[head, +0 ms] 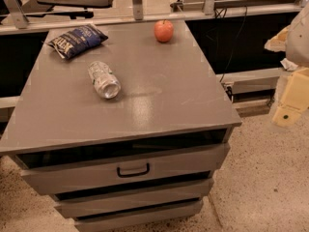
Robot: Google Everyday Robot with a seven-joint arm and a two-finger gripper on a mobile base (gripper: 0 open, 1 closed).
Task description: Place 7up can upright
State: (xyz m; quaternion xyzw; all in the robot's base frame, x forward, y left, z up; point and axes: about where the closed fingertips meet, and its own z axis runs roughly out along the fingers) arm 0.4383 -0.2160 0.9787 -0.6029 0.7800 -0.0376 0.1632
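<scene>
The 7up can (103, 79) is silvery-white with faint green markings. It lies on its side on the grey cabinet top (159, 95), left of centre, with one shiny end facing the front. My gripper (290, 103) is a cream-coloured shape at the right edge of the view. It hangs beyond the cabinet's right side, over the floor, far from the can and holding nothing that I can see.
A dark blue chip bag (76, 40) lies at the back left of the top. A red apple (163, 31) stands at the back centre. The cabinet has drawers (133, 169) below its front edge. Cables and a rail run behind it, and speckled floor lies to the right.
</scene>
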